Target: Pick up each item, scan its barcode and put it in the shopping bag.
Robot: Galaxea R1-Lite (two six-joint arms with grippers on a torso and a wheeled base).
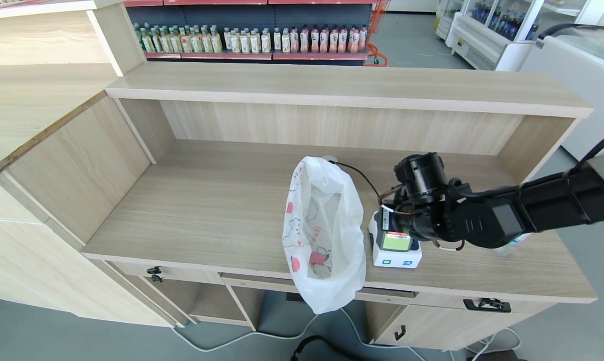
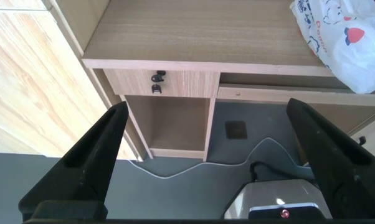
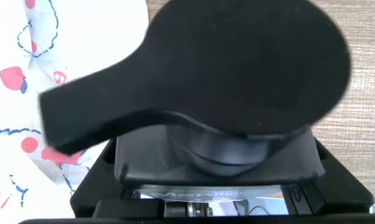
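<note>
The shopping bag [image 1: 324,225] stands near the front edge of the table [image 1: 206,210] with its mouth gaping upward, probably propped that way so goods can be dropped straight in; its lower end sags over the edge. Just beside it, on the robot's right, sits the white scanner [image 1: 396,248], close enough that a scanned item would need only a short carry to the bag. A black cable [image 1: 359,175] runs from a hole in the table to the scanner. The right hand [image 1: 411,220] hangs directly above the scanner, which suits the scanning step, and its fingers are partly closed around a black object. A pale, partly hidden item [image 1: 511,244] peeks out from under the right arm on the table; what it is cannot be made out. The left hand [image 2: 207,118] is raised above the table top, facing the table's cupboard, spread wide and holding nothing, seemingly parked out of the way. Count: one bag, one scanner, one cable, one half-hidden item, one held object, two hands, and two drawer locks [image 1: 154,273] along the front
</note>
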